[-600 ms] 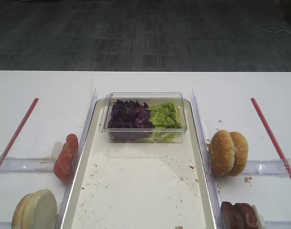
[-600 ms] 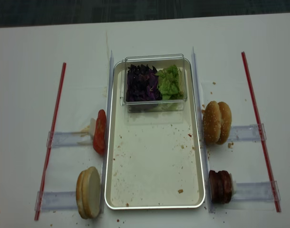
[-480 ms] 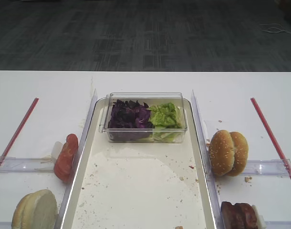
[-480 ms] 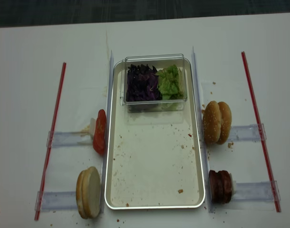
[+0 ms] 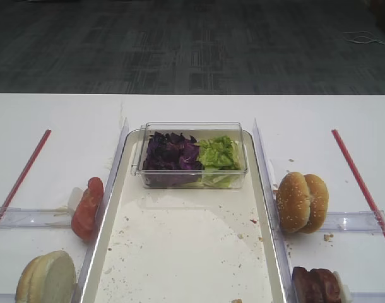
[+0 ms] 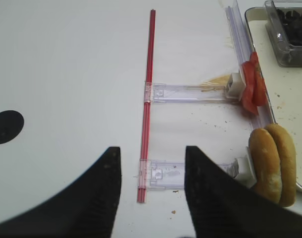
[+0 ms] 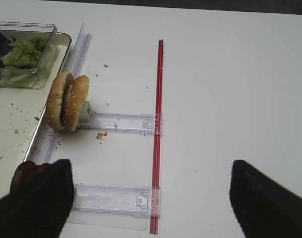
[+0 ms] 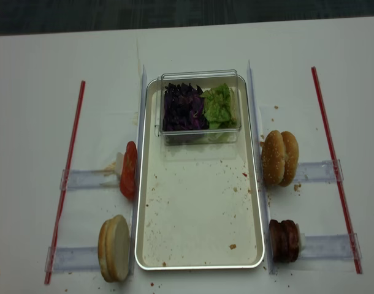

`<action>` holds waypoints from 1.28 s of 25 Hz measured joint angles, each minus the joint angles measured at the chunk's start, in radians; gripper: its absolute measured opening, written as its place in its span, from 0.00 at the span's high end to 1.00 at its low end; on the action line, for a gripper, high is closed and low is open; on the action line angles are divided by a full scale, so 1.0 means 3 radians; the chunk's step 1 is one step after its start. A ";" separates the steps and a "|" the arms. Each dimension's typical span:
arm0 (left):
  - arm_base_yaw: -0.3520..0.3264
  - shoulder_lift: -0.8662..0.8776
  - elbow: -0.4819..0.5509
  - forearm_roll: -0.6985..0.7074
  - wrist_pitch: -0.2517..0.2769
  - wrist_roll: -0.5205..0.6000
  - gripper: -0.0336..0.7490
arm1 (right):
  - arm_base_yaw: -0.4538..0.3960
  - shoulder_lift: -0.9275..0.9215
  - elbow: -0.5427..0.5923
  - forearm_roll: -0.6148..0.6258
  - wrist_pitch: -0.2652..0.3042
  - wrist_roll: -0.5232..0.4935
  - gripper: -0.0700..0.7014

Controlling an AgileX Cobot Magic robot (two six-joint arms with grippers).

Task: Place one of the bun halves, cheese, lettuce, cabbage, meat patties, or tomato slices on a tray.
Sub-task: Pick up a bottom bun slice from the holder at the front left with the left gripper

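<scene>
Left tool open, holding nothing, above the tabletop; right tool wide; bun halves at the tray's 8 o'clock.

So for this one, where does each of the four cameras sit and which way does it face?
Exterior high: high above the near end of the tray, facing the floor beyond; no arm.
Realsense: overhead; no arm.
Right wrist: over the table's right side, sesame buns; right gripper fingers open.
Left wrist: left side, tomato slices; left gripper open.
Both exterior views share the tub.
</scene>
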 joint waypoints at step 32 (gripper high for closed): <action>0.0000 0.1230 0.0000 -0.0021 -0.0020 0.0006 0.56 | 0.0000 0.0000 0.0000 0.0000 0.0000 0.0000 0.05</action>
